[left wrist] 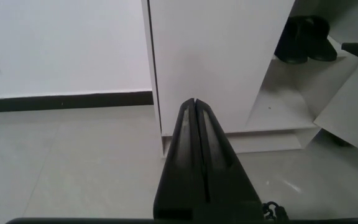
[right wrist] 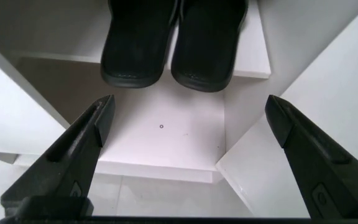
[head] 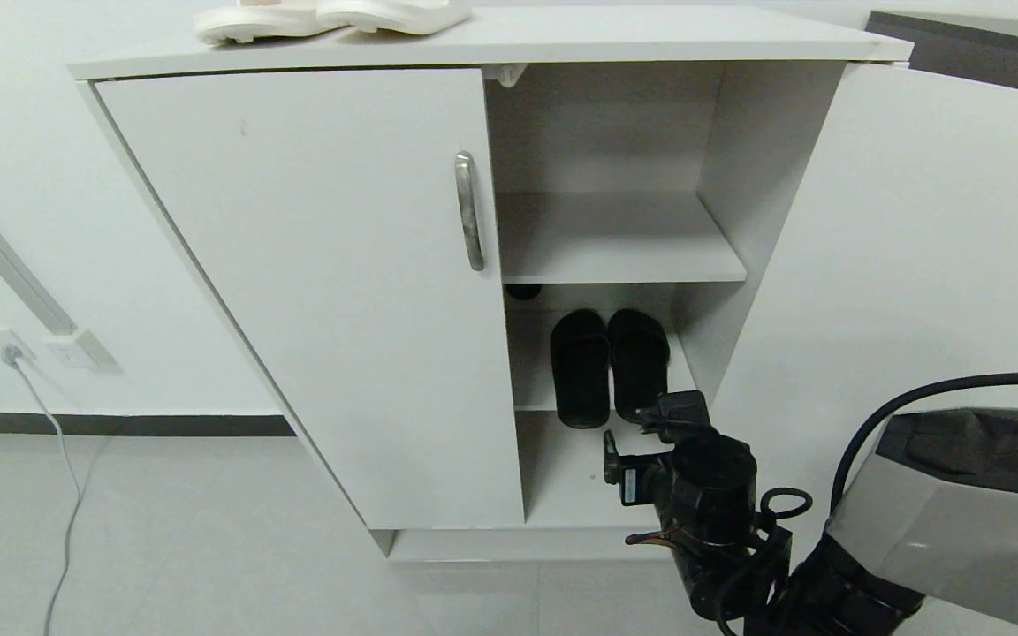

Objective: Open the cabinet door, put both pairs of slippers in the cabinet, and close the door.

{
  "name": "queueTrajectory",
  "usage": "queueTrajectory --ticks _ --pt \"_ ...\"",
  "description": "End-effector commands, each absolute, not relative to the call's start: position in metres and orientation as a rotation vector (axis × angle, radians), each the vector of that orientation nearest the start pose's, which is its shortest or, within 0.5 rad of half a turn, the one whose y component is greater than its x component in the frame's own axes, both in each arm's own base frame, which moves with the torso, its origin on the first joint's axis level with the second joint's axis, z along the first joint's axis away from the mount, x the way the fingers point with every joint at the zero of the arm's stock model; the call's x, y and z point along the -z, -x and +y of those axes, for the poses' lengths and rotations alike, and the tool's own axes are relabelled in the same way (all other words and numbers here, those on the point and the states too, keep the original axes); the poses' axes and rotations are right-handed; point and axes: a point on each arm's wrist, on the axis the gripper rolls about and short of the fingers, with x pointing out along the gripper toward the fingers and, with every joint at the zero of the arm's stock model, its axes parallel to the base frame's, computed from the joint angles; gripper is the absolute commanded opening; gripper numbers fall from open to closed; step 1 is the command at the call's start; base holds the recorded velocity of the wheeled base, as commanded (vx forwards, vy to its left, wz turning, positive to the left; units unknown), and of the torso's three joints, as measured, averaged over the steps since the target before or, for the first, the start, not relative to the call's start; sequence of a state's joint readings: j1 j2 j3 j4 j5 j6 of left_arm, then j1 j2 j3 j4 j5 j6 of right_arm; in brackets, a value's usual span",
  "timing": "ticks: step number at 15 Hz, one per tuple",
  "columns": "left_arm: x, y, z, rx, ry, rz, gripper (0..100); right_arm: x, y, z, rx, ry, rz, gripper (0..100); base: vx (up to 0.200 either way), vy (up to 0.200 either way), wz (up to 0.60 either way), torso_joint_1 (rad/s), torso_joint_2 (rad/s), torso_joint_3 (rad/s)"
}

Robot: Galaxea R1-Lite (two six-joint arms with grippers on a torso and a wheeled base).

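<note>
The right gripper (right wrist: 189, 106) is hanging wide open and empty before the cabinet (head: 562, 40), the black slippers (right wrist: 143, 43) lying just beyond it on the lower shelf

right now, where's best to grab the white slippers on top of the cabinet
Probably by their near ends, coming from the front: the white slippers lie flat, side by side on the cabinet top, with those ends at its front edge above the shut left door.
</note>
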State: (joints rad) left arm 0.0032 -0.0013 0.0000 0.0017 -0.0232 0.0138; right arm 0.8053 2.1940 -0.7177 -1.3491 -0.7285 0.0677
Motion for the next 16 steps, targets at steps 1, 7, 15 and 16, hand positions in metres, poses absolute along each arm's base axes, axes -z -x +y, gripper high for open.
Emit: queueTrajectory --ticks 1,7,15,16 --pt "-0.075 0.023 -0.001 0.020 -0.014 0.001 0 -0.065 -0.261 0.252 -0.078 0.020 0.093 100 0.000 0.000 0.00 0.002 0.00 0.154" --pt "-0.075 0.023 -0.001 0.020 -0.014 0.001 0 -0.064 -0.260 0.252 -0.080 0.021 0.094 100 0.000 0.000 0.00 0.004 0.00 0.193" --pt "-0.075 0.023 -0.001 0.020 -0.018 0.001 0 -0.079 -0.237 0.242 -0.252 0.010 0.065 100 0.000 0.000 0.00 0.001 0.00 0.078" --pt "-0.075 0.023 -0.001 0.020 -0.018 0.001 0 -0.080 -0.235 0.242 -0.258 0.008 0.065 100 0.000 0.000 0.00 0.000 0.00 0.000"
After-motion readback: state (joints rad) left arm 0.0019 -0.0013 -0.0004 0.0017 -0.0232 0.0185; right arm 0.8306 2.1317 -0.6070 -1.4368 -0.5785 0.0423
